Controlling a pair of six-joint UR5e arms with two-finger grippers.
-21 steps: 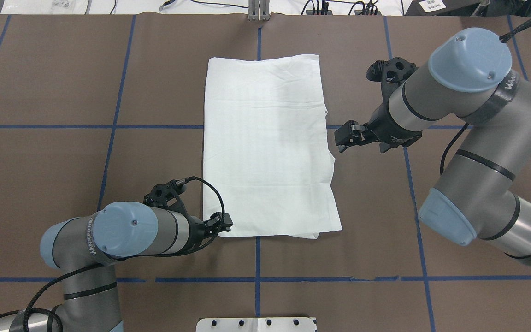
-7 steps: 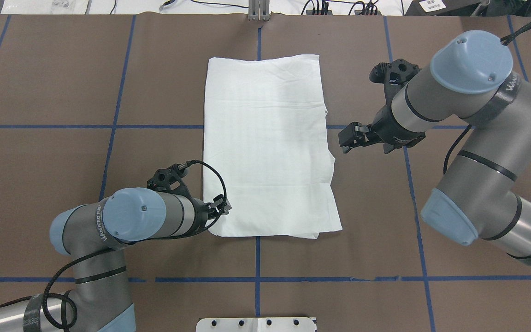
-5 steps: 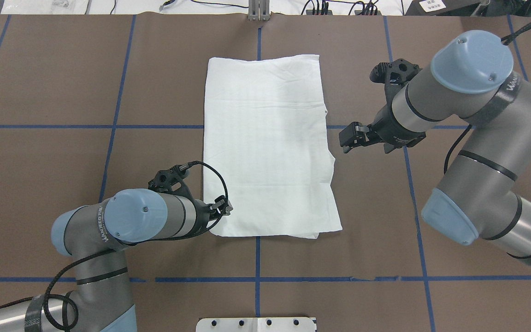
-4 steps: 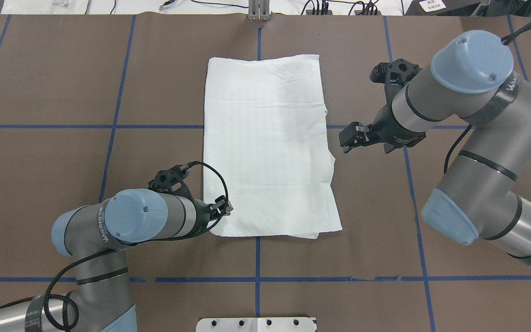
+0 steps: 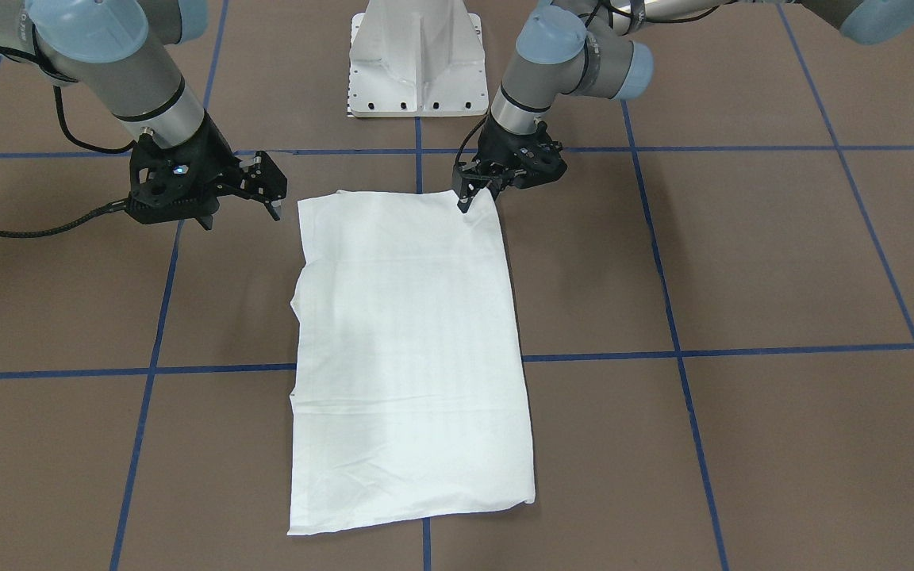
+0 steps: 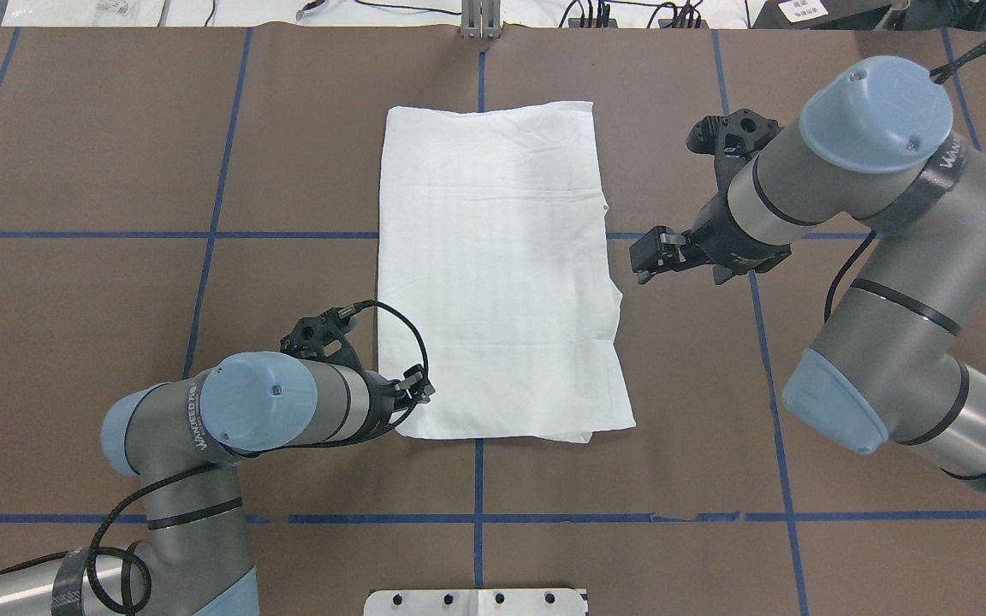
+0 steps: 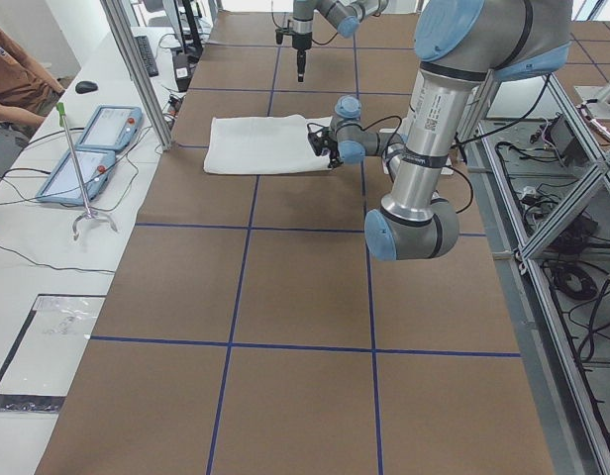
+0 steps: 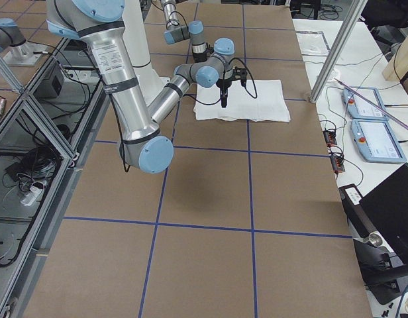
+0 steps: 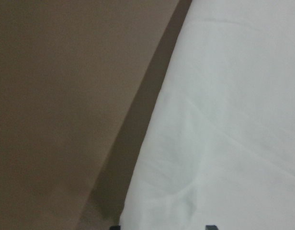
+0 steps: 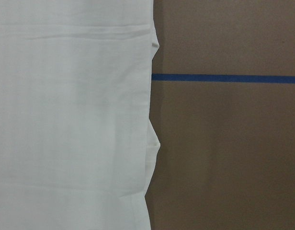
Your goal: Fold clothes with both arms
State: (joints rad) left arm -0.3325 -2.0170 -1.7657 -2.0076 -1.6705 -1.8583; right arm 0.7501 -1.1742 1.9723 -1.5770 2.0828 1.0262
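The black left gripper (image 6: 420, 392), spread at the 7 o'clock corner of the folded white cotton shirt (image 6: 493, 274), probably needed all layers pinched, while the black right gripper (image 6: 640, 258) hung spread at 3 o'clock

The white shirt (image 6: 493, 274) lies flat down the middle of the brown table (image 6: 99, 128), with wide bare paper on both long sides and a narrower strip past its far end. The left gripper (image 6: 418, 393) sits right at the near left corner, fingers parted, and the left arm (image 6: 270, 415) fills the table beside it. The right gripper (image 6: 640, 257) hangs just beside the right edge, apart from the cloth, fingers parted. The white pedestal (image 5: 417, 55) closes the near middle; a grey metal post (image 6: 481, 21) stands at the far edge.
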